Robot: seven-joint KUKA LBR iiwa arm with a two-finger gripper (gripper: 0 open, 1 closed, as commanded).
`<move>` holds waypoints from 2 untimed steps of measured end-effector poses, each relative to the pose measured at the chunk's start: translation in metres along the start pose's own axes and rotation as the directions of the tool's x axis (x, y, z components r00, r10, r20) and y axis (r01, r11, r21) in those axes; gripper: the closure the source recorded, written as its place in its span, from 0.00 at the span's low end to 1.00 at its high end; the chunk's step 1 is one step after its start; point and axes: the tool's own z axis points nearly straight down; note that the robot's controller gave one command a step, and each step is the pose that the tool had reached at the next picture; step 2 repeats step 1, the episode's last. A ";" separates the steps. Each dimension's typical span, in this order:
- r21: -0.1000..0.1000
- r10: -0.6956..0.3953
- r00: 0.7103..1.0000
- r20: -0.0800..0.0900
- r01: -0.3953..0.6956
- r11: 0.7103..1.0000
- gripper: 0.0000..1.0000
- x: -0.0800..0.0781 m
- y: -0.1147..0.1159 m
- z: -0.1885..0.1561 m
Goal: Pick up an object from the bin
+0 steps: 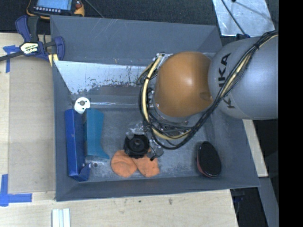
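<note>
One arm (pixel 251 79) bends down from the right, gripper (pixel 147 138) (open or closed: cannot tell) over a black round object (pixel 136 146).

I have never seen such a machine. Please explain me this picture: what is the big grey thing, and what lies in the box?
The big grey thing is a robot arm, reaching in from the right. One camera looks down on a grey metal bin. The orange dome is a cover on its wrist, low over a black round part. Beside that lie two orange soft lumps. At the left are a long blue box, a teal piece and a small white disc; at the right, a dark oval thing. Whether anything is held, I cannot tell.
</note>
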 end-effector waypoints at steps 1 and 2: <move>0.011 -0.018 1.000 0.016 0.018 1.000 1.00 -0.010 -0.031 0.018; 0.011 -0.018 1.000 0.016 0.018 1.000 1.00 -0.010 -0.031 0.018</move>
